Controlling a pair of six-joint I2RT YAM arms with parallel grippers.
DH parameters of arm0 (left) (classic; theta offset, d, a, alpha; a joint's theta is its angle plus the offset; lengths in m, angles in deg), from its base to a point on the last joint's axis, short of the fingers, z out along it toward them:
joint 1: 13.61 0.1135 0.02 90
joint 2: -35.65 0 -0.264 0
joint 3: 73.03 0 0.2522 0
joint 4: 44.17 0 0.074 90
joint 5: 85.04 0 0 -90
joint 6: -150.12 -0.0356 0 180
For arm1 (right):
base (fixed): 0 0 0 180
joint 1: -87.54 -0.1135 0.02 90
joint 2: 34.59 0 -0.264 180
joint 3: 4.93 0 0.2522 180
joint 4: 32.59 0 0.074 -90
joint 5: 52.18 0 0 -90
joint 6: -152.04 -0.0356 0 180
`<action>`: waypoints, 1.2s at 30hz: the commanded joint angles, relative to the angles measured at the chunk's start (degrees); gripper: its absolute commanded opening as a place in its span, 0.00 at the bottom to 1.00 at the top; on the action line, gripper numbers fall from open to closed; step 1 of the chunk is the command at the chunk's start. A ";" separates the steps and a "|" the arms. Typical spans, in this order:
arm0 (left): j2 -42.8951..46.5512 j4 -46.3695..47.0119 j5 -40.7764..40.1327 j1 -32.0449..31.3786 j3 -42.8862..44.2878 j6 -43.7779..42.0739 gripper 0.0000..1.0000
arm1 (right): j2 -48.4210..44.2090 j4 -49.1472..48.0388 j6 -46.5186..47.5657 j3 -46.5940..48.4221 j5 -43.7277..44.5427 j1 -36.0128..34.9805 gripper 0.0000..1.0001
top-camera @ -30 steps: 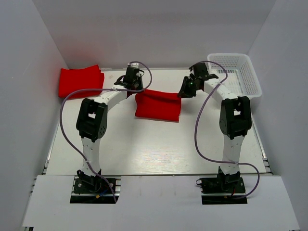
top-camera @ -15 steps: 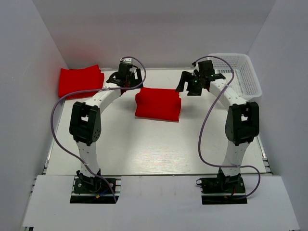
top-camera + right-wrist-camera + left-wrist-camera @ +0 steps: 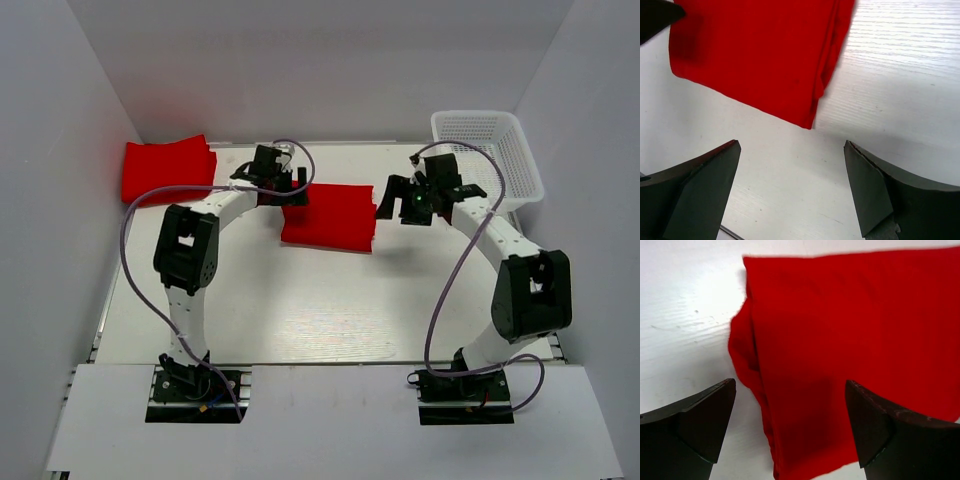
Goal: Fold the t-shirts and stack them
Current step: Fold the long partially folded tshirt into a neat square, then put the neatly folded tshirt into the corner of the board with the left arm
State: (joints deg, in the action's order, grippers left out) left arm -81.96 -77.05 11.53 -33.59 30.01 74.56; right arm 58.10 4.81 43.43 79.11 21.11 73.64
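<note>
Two lots of red cloth on the bench (image 3: 300, 300): one folded t-shirt (image 3: 328, 217) near the middle, toward the far side, and a stack (image 3: 168, 168) of red t-shirts in the far left corner, well apart from it. White mesh basket (image 3: 490, 150) at the far right.

Left end effector (image 3: 790, 425) spread wide and empty, poised over the left edge of the folded t-shirt, one finger above bare bench and the other above cloth. Touching or not: impossible to tell. Right end effector (image 3: 790, 192) likewise spread wide and empty, above bare bench just beside the shirt's right edge, apart from the cloth.

Judging by the look: soft, light, limp fabric with no stiffness of its own, in several loose layers lying on one another. Bound to droop, and probably to fall open, if lifted by a single corner or by the top layer only. Not fragile, and unlikely to slip between the pads, though apt to slide on the smooth bench when pushed.

Best taken at both short edges at once, pinching through every layer. On the left, mind the small bulge of tucked cloth along the edge: reach past it to the flat part, or gather it into the pinch. On the right, aim at the doubled fold rather than the thin near corner. Then lift level, both sides in step, and carry toward the stack.
</note>
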 commanded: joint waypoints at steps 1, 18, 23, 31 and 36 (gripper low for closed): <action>-1.66 0.22 5.02 -0.14 0.99 -1.77 1.00 | -4.61 -1.23 1.91 -1.46 3.25 0.35 0.90; -6.50 -1.71 3.11 -2.86 -2.61 -6.97 0.74 | -13.23 5.72 1.30 -3.04 13.10 0.53 0.90; -6.50 -2.42 3.18 -3.91 -3.14 -8.37 0.22 | -14.89 5.80 1.30 -3.92 15.21 0.44 0.90; 2.98 2.77 2.34 -2.08 -1.22 -12.40 0.00 | -18.41 5.63 0.95 -5.06 20.66 0.70 0.90; 6.50 0.15 -0.41 -2.07 4.32 -19.17 0.00 | -21.14 3.70 0.77 -6.91 22.77 0.53 0.90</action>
State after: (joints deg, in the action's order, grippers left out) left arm -83.05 -76.11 13.34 -36.13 29.70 60.77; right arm 39.25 10.63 44.23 72.97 40.98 74.02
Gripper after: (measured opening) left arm 0.190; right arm 0.899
